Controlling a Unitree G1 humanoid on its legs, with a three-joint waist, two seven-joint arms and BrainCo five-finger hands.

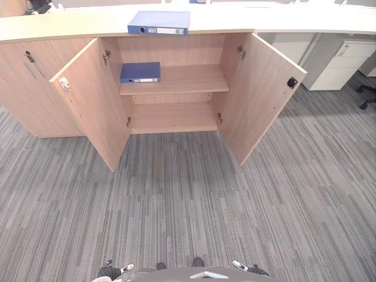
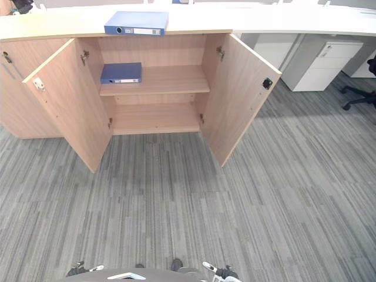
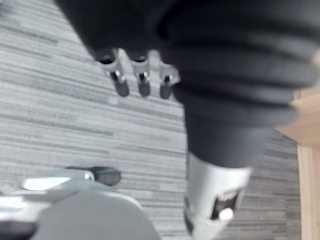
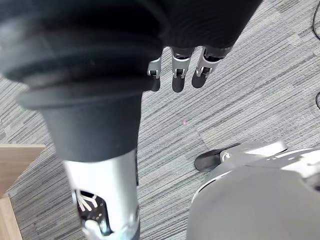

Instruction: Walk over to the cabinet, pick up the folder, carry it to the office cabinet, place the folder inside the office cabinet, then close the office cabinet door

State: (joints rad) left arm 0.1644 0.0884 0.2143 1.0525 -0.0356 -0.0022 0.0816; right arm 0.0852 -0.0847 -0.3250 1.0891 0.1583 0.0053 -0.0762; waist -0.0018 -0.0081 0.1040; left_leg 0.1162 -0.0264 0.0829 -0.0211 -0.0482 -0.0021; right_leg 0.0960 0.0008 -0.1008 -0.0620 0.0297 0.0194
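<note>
in the left eye view you have the light wooden office cabinet [image 1: 173, 117] ahead across the grey striped carpet [image 1: 188, 205], its left door [image 1: 94, 100] and right door [image 1: 261, 97] both swung wide open; a flat blue folder with a white spine label [image 1: 158, 23] lies on the pale countertop [image 1: 59, 26] above the opening; a second blue folder [image 1: 140, 72] lies flat at the left end of the upper shelf [image 1: 188, 79]; a white drawer unit [image 1: 341, 61] stands off to the right; in the right eye view you see the top folder's spine facing you at the counter's front edge; in the left wrist view the left hand [image 3: 142, 80] hangs over the carpet, fingers straight, side by side, holding nothing; in the right wrist view the right hand [image 4: 180, 70] hangs likewise, fingers relaxed and empty
</note>
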